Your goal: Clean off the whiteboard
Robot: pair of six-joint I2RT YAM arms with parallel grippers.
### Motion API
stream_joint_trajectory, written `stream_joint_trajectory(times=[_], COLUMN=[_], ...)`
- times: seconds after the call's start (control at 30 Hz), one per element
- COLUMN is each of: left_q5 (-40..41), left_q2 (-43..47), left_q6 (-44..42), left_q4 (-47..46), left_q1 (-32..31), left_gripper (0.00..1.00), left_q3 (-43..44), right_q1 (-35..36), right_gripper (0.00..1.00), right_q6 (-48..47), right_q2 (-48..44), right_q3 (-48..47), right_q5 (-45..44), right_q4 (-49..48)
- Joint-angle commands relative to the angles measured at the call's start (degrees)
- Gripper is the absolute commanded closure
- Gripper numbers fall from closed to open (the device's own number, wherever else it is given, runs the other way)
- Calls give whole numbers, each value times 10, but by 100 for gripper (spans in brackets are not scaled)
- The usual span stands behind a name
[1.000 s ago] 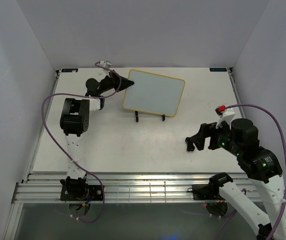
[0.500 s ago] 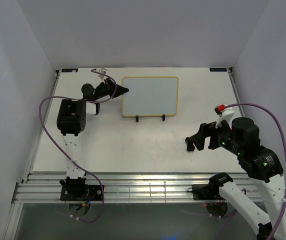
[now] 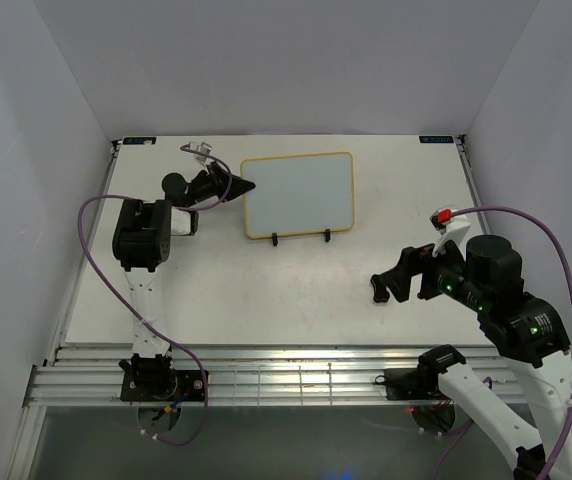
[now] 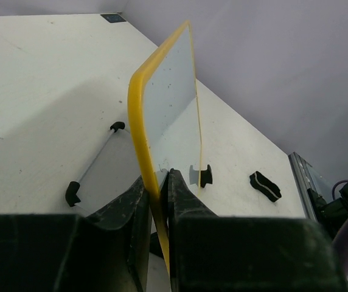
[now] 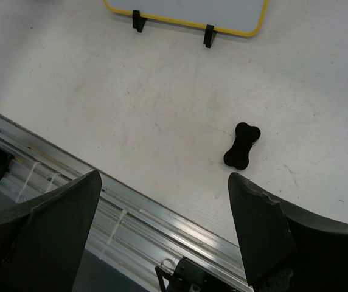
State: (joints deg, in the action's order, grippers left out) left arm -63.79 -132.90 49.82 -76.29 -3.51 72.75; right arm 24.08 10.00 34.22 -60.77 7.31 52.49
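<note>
Jaws of left gripper [image 4: 160, 188] hide pinched whiteboard [image 4: 171, 103] edge.

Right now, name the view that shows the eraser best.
Right wrist: the eraser lies whole and unblocked, near centre. Left wrist shows it small, past the whiteboard. It looks small in the top view too.

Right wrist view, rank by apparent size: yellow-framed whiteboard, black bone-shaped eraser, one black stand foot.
1. Yellow-framed whiteboard, largest even though cropped by the top edge.
2. Black bone-shaped eraser.
3. Black stand foot, smaller-looking, but it lies farther from the camera than the eraser.
</note>
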Motion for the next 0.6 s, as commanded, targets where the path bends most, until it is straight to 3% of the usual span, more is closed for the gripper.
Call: stream_joint_trajectory(times=[0.0,0.43,0.47,0.5,0.53,0.57], left_q5=[-32,-22,-24,-26,-27,-27], left_q2=[3,11,12,14,15,16], left_q6=[-90,-95,-93,-93,-92,-93], left_q4=[-188,-188,-188,-188,-188,-187], left_q1=[6,11,11,11,11,11], left_gripper=[75,61,55,20,2,2], left_q3=[-25,-45,-45,-45,-45,-46], right_q1=[-2,-1,-1,-1,-1,-1], right_gripper=[10,10,10,10,10,10], right_q6=[-9,-9,-9,-8,-9,-8], right_q2=[-6,-11,-12,-13,-13,-13], right_q3=[-14,-3,-3,-2,-1,0], right_q5=[10,14,16,15,15,13], right_q4=[-12,-19,-20,-20,-21,-21])
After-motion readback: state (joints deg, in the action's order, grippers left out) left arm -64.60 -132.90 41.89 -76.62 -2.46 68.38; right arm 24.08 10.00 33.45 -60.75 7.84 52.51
